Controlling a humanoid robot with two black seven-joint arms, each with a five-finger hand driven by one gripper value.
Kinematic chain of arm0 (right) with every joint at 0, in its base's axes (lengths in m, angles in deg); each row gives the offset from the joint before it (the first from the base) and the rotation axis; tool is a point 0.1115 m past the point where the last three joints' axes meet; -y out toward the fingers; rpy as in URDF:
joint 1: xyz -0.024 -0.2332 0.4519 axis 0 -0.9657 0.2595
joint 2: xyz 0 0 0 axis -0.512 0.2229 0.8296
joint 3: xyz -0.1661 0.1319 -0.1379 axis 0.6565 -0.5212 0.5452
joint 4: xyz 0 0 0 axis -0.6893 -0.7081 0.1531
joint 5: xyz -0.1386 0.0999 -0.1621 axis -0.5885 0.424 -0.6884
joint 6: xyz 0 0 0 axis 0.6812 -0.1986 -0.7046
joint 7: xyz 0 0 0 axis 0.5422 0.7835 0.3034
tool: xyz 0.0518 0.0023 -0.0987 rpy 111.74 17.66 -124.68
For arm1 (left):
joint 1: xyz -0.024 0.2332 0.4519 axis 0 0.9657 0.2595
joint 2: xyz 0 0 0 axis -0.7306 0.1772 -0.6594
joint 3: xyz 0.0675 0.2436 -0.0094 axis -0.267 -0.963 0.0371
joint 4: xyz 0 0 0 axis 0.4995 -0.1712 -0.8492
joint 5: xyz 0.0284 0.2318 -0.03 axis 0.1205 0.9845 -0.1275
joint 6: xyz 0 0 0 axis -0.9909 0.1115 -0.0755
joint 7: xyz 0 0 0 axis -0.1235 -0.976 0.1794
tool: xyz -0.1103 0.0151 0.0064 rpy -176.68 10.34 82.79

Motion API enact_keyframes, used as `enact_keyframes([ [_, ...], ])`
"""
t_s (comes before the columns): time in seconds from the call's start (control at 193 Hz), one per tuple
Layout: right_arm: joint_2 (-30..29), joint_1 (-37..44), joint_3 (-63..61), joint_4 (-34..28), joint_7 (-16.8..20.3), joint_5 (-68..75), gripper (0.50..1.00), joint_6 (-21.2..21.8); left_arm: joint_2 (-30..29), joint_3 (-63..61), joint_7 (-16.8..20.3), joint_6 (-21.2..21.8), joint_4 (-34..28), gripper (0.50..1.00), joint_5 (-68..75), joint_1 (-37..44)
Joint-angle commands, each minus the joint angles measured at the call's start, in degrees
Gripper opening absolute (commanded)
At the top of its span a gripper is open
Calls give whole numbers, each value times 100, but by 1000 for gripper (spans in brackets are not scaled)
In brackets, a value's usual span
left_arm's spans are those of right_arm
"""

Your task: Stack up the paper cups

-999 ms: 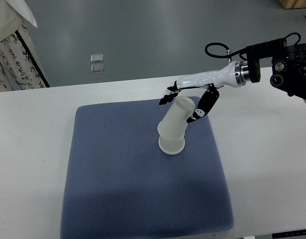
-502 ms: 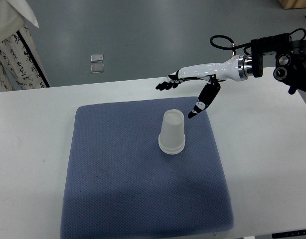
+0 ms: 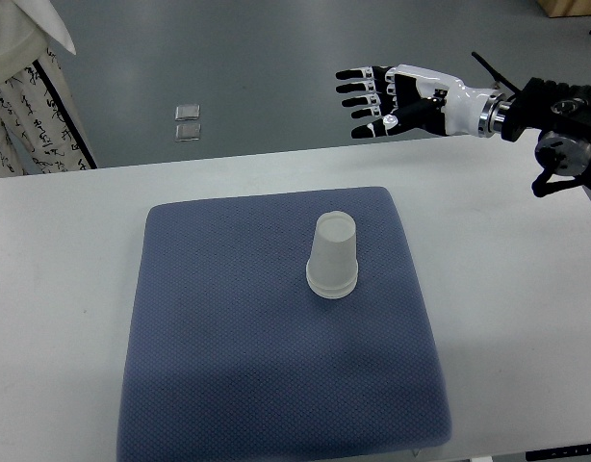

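The blue mat point(image 3: 276, 337) lies on the white table point(image 3: 55, 289) and takes most of the near side; it is probably there so the cups do not slide. On the mat, a little to the far right of its middle, stand the paper cups point(image 3: 332, 257), upside down with the wide rim on the mat and the narrow bottom up. At the rim I see a double edge, so I judge that one cup sits already over another, and the stack looks upright and steady; how many cups are inside I cannot tell.

Beyond the mat's far right corner, well apart from the cups, the right hand point(image 3: 377, 89) hangs in the air above the table's far edge; its fingers are spread and straight and it holds nothing. The stacking seems finished.

Far to the left of the mat, a person point(image 3: 26, 87) stands beside the table; the left arm does not show.
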Motion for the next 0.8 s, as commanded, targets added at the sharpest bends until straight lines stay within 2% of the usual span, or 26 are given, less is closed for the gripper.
enact_keyframes([
  [0.0, -179, -312, -19, 146, 231, 997, 911, -367, 0, 3, 1, -3, 3, 1000, 0, 0],
  [0.202, -399, -585, -283, 366, 556, 2157, 911, -754, 0, 2, 1, 6, 3, 1000, 0, 0],
  [0.373, -478, -769, -283, 375, 512, 2280, 913, -894, 0, -6, 1, -3, 3, 1000, 0, 0],
  [0.792, -487, -945, -283, 375, 486, 2307, 913, -798, 0, -6, 1, -3, 3, 1000, 0, 0],
])
